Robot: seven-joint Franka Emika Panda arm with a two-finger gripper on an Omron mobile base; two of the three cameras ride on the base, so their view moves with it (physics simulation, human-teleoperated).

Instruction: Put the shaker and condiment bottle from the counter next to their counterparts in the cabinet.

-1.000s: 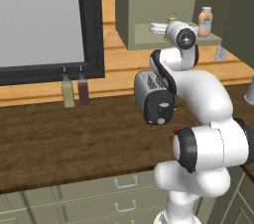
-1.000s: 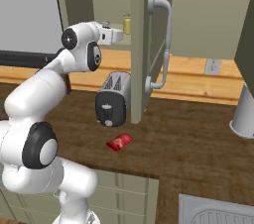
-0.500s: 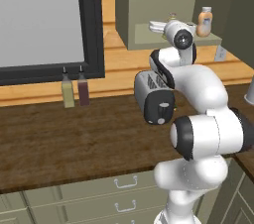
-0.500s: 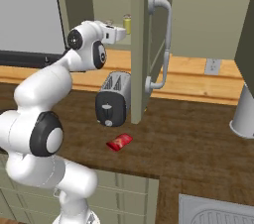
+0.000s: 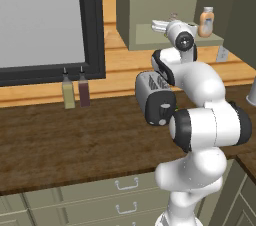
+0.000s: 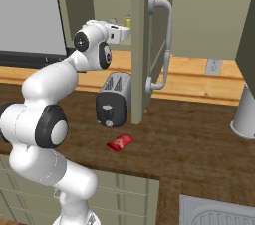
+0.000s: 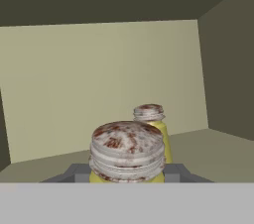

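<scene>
Shaker: pinched tight between the gripper's jaws, up inside the cabinet, not yet released.
Counterpart shaker: just beyond, at one o'clock.
Condiment bottle: lying on the counter, waiting.
Progress: roughly halfway, I'd say.

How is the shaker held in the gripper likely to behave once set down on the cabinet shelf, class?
The shaker looks rigid and probably light. Its round body could roll if tipped. Its flat base should stand on the level shelf beside the other shaker.
</scene>
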